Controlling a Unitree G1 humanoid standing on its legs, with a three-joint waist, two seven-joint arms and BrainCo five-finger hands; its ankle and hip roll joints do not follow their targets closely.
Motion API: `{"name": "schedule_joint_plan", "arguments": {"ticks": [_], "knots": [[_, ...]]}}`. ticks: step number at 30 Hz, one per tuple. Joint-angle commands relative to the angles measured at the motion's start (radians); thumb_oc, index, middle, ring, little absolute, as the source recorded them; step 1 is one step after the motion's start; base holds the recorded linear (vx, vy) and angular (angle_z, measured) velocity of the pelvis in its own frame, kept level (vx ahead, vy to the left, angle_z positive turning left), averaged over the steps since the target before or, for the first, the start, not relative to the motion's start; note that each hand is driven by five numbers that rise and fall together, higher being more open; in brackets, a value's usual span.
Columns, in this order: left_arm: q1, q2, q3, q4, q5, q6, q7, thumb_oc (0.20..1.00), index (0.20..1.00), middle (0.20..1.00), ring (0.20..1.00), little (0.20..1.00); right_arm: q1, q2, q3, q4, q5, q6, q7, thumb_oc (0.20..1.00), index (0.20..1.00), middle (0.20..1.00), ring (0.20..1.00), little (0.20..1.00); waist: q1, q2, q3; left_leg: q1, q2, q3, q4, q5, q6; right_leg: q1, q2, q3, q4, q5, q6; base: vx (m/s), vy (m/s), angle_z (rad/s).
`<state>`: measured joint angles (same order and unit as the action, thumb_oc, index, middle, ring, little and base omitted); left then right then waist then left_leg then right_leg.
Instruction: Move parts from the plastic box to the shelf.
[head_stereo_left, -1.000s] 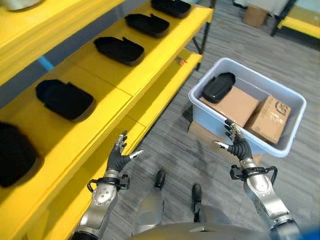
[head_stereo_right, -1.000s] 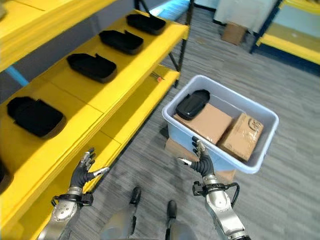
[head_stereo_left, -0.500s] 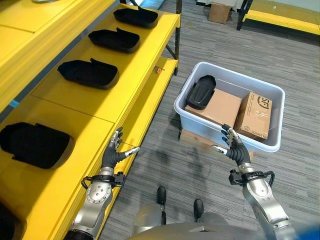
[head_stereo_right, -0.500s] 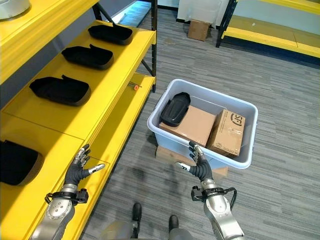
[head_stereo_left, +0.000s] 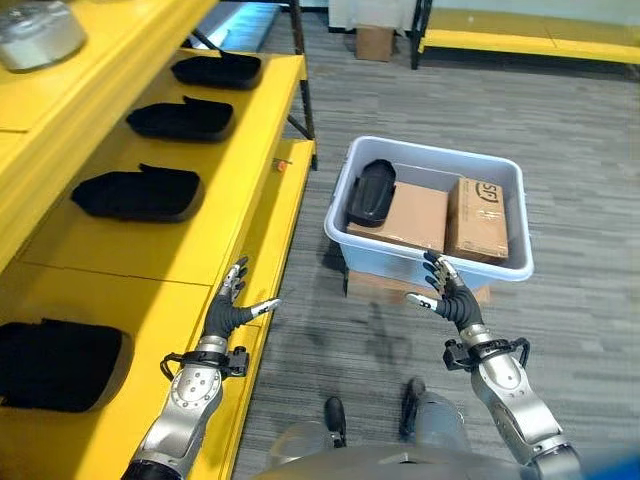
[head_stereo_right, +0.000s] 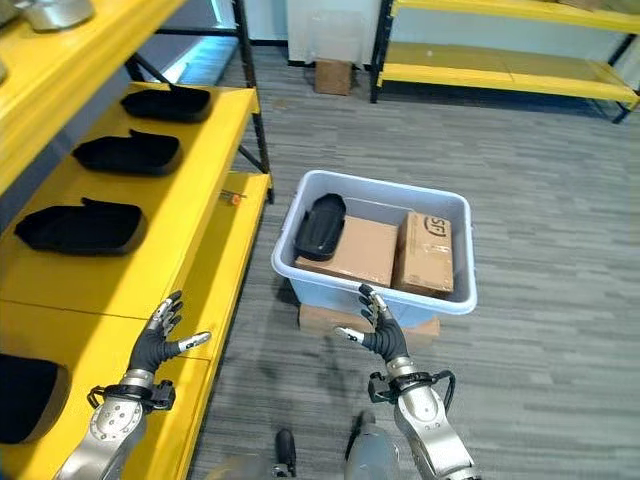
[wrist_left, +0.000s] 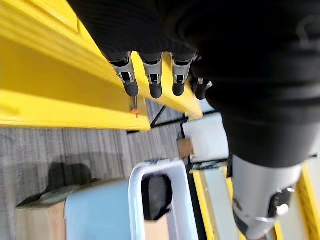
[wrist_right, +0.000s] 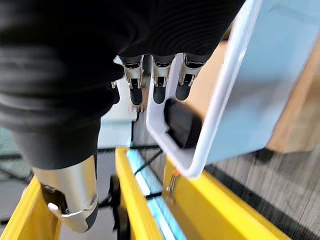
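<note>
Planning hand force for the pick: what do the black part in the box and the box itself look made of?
Part: looks like moulded black plastic, matte with a faint sheen along its raised rim; possibly rubbery.
Box: pale blue-grey plastic, smooth and slightly glossy, with a rolled rim and thin walls.

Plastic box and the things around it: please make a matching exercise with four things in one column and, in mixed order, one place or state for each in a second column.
Things:
1. black part
2. plastic box
3. left hand
4. right hand

Places or states:
A. open, beside the yellow shelf
B. inside the box, leaning on a cardboard box
C. open, in front of the box's near wall
D. resting on a cardboard box on the floor

Pairs: 1-B, 2-D, 3-A, 4-C
</note>
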<state>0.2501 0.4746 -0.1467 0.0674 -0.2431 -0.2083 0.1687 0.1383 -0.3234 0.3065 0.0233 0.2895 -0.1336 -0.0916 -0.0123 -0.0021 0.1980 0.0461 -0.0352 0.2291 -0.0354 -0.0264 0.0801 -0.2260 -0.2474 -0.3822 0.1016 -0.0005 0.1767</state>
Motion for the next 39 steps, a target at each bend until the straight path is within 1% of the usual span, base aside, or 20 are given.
{"name": "schedule_joint_plan", "arguments": {"ticks": [1,4,7,9,10,15,17,19,21,22,24,25,26,28,29,30,31,33,35,39], "knots": [[0.012,0.012,0.052,-0.06,0.052,-0.058,-0.019,1.0,1.0,1.0,1.0,1.0,-0.005,-0.003,-0.002,-0.079,-0.016,-0.043,0.009,1.0,1.0,1.0,1.0,1.0,0.011,-0.025,-0.008,0.054,0.013,-0.095,-0.025,-0.061,-0.054,0.073,0.039,0.028,-0.124,0.151,0.021,0.16,-0.107,-0.11],[-0.001,-0.001,0.04,-0.057,0.049,-0.058,-0.017,1.0,1.0,1.0,1.0,1.0,0.0,-0.013,-0.012,-0.091,-0.011,-0.046,0.008,1.0,1.0,1.0,1.0,1.0,0.002,-0.032,-0.027,0.057,0.021,-0.109,-0.015,-0.077,-0.064,0.09,0.054,0.049,-0.133,0.15,0.012,0.18,-0.139,0.03],[0.0,-0.009,0.035,-0.055,0.053,-0.059,-0.02,1.0,1.0,1.0,1.0,1.0,0.015,-0.025,-0.027,-0.106,-0.007,-0.048,0.012,1.0,1.0,1.0,1.0,1.0,-0.001,-0.034,-0.041,0.063,0.034,-0.115,-0.014,-0.081,-0.072,0.109,0.068,0.046,-0.142,0.138,0.003,0.16,-0.154,0.27],[-0.012,-0.016,0.024,-0.055,0.038,-0.056,-0.022,1.0,1.0,1.0,1.0,1.0,0.014,-0.034,-0.039,-0.101,0.005,-0.048,0.006,1.0,1.0,1.0,1.0,1.0,-0.008,-0.029,-0.056,0.062,0.063,-0.114,0.006,-0.091,-0.09,0.12,0.081,0.037,-0.121,0.107,-0.013,0.2,-0.223,-0.07],[-0.022,-0.016,0.017,-0.05,0.033,-0.054,-0.022,1.0,1.0,1.0,1.0,1.0,0.008,-0.041,-0.045,-0.102,0.007,-0.051,0.001,1.0,1.0,1.0,1.0,1.0,-0.015,-0.025,-0.062,0.063,0.09,-0.114,0.021,-0.091,-0.106,0.124,0.092,0.035,-0.108,0.077,-0.027,0.13,-0.164,-0.04],[-0.041,-0.026,0.005,-0.045,0.016,-0.051,-0.019,1.0,1.0,1.0,1.0,1.0,0.002,-0.051,-0.056,-0.108,0.019,-0.057,-0.011,1.0,1.0,1.0,1.0,1.0,-0.024,-0.016,-0.066,0.051,0.131,-0.116,0.081,-0.087,-0.138,0.135,0.115,0.029,-0.095,0.029,-0.055,0.13,-0.17,0.06],[-0.044,-0.032,0.003,-0.042,0.012,-0.048,-0.019,1.0,1.0,1.0,1.0,1.0,0.002,-0.058,-0.063,-0.108,0.023,-0.06,-0.013,1.0,1.0,1.0,1.0,1.0,-0.022,-0.013,-0.059,0.018,0.15,-0.12,0.175,-0.051,-0.164,0.155,0.135,0.029,-0.1,0.006,-0.076,0.09,-0.158,0.13],[-0.048,-0.032,0.007,-0.044,0.004,-0.049,-0.016,1.0,1.0,1.0,1.0,1.0,-0.004,-0.064,-0.062,-0.106,0.032,-0.065,-0.018,1.0,1.0,1.0,1.0,1.0,-0.013,-0.02,-0.033,-0.07,0.161,-0.143,0.364,0.02,-0.191,0.176,0.15,0.03,-0.106,-0.014,-0.105,0.03,-0.174,0.1],[-0.049,-0.033,0.003,-0.046,-0.002,-0.053,-0.014,1.0,1.0,1.0,1.0,1.0,-0.006,-0.077,-0.063,-0.107,0.031,-0.071,-0.018,1.0,1.0,1.0,1.0,1.0,0.01,-0.035,0.004,-0.145,0.126,-0.204,0.522,0.058,-0.198,0.197,0.153,0.037,-0.11,-0.024,-0.125,0.01,-0.119,0.09],[-0.052,-0.033,0.003,-0.045,-0.01,-0.052,-0.011,1.0,1.0,1.0,1.0,1.0,-0.009,-0.087,-0.066,-0.103,0.02,-0.071,-0.023,1.0,1.0,1.0,1.0,1.0,0.013,-0.045,0.019,-0.2,0.139,-0.218,0.481,0.054,-0.184,0.2,0.149,0.035,-0.12,-0.031,-0.119,0.03,-0.052,-0.13],[-0.052,-0.034,0.003,-0.045,-0.01,-0.052,-0.011,1.0,1.0,1.0,1.0,1.0,-0.009,-0.087,-0.066,-0.103,0.02,-0.072,-0.023,1.0,1.0,1.0,1.0,1.0,0.014,-0.046,0.018,-0.197,0.138,-0.216,0.475,0.054,-0.184,0.2,0.149,0.036,-0.121,-0.031,-0.119,0.07,0.008,-0.17],[-0.04,-0.031,0.009,-0.053,-0.013,-0.049,-0.013,1.0,1.0,1.0,1.0,1.0,-0.006,-0.09,-0.075,-0.091,0.013,-0.07,-0.032,1.0,1.0,1.0,1.0,1.0,0.017,-0.055,0.017,-0.202,0.182,-0.215,0.361,0.027,-0.168,0.204,0.142,0.048,-0.126,-0.04,-0.103,0.16,0.111,-0.02],[-0.036,-0.032,0.011,-0.056,-0.011,-0.049,-0.004,1.0,1.0,1.0,1.0,1.0,-0.007,-0.09,-0.079,-0.082,0.006,-0.074,-0.044,1.0,1.0,1.0,1.0,1.0,0.022,-0.056,0.019,-0.195,0.224,-0.221,0.23,0.038,-0.167,0.201,0.136,0.063,-0.118,-0.049,-0.09,0.21,0.193,-0.01],[-0.031,-0.034,0.013,-0.048,-0.008,-0.049,0.007,1.0,1.0,1.0,1.0,1.0,-0.007,-0.093,-0.087,-0.07,0.006,-0.08,-0.056,1.0,1.0,1.0,1.0,1.0,0.03,-0.045,0.026,-0.225,0.312,-0.278,0.079,0.144,-0.188,0.198,0.122,0.096,-0.101,-0.067,-0.073,0.14,0.27,-0.15],[-0.031,-0.034,0.015,-0.046,-0.01,-0.049,0.008,1.0,1.0,1.0,1.0,1.0,-0.004,-0.098,-0.09,-0.068,0.008,-0.079,-0.057,1.0,1.0,1.0,1.0,1.0,0.03,-0.035,0.026,-0.224,0.334,-0.292,0.027,0.181,-0.202,0.197,0.12,0.107,-0.092,-0.076,-0.07,0.15,0.315,-0.31],[-0.029,-0.035,0.018,-0.046,-0.005,-0.051,0.01,1.0,1.0,1.0,1.0,1.0,-0.003,-0.106,-0.092,-0.064,0.005,-0.08,-0.059,1.0,1.0,1.0,1.0,1.0,0.034,-0.019,0.028,-0.218,0.361,-0.286,-0.042,0.227,-0.227,0.196,0.112,0.116,-0.073,-0.089,-0.062,0.18,0.431,-0.23],[-0.026,-0.041,0.029,-0.041,-0.012,-0.054,0.005,1.0,1.0,1.0,1.0,1.0,0.01,-0.1,-0.096,-0.066,0.007,-0.075,-0.052,1.0,1.0,1.0,1.0,1.0,0.016,0.006,0.025,-0.192,0.389,-0.204,-0.051,0.22,-0.245,0.19,0.09,0.115,-0.04,-0.097,-0.047,0.13,0.361,-0.52],[-0.021,-0.045,0.028,-0.04,-0.01,-0.057,0.004,1.0,1.0,1.0,1.0,1.0,0.014,-0.092,-0.091,-0.061,0.004,-0.072,-0.049,1.0,1.0,1.0,1.0,1.0,0.027,0.014,0.023,-0.173,0.386,-0.199,-0.048,0.206,-0.241,0.183,0.082,0.129,-0.022,-0.095,-0.04,0.1,0.312,-0.69],[-0.027,-0.04,0.026,-0.047,-0.01,-0.059,-0.006,1.0,1.0,1.0,1.0,1.0,0.029,-0.072,-0.091,-0.064,0.012,-0.067,-0.038,1.0,1.0,1.0,1.0,1.0,0.031,0.019,0.023,-0.161,0.362,-0.167,-0.02,0.178,-0.232,0.174,0.042,0.144,0.001,-0.076,-0.014,0.15,0.394,-0.63],[-0.065,0.011,0.018,-0.066,-0.016,-0.068,-0.004,1.0,1.0,1.0,1.0,1.0,0.045,-0.041,-0.08,-0.08,0.047,-0.051,-0.023,1.0,1.0,1.0,1.0,1.0,0.031,-0.02,0.061,-0.208,0.284,-0.14,0.13,0.071,-0.204,0.193,-0.049,0.163,-0.024,-0.022,0.024,0.09,0.324,-0.22]]}}
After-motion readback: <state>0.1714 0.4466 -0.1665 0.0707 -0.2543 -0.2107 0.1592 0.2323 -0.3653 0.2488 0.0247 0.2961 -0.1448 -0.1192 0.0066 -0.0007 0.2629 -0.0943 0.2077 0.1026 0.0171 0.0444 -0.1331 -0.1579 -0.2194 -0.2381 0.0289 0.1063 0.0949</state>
